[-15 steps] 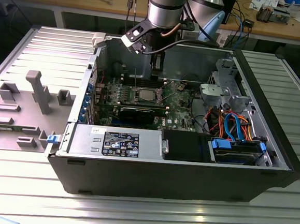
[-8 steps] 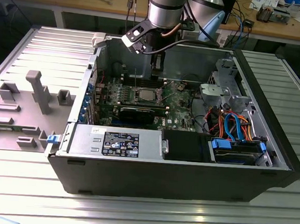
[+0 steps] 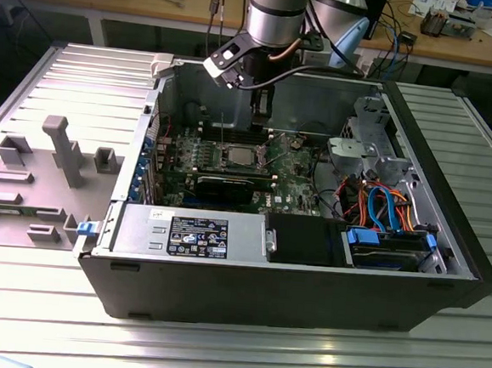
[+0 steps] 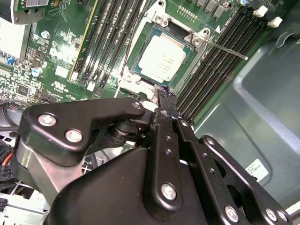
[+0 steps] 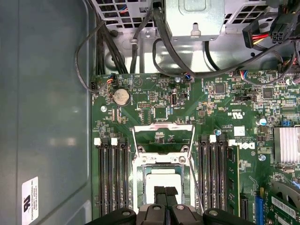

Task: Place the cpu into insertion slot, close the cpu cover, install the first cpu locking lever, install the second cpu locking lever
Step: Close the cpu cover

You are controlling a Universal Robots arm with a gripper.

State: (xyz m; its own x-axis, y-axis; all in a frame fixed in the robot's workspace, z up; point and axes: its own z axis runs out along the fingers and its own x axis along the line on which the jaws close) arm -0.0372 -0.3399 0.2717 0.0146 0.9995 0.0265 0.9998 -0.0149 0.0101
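Cpu (image 4: 161, 58) is seated in the insertion slot (image 5: 140, 187). The pincer (image 5: 165, 193), clenched and empty, hovers just above it. Closing step judged in hand: a locking lever (image 4: 225, 49) stands unlatched, so the next push needs precise, gentle downward contact.

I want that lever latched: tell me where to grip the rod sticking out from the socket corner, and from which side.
Grip the locking lever near its free end, where the thin straight rod juts out over the black memory slots, clear of the cpu. Probably come from above, fingers straddling the rod across its length; the gripper is shut now.
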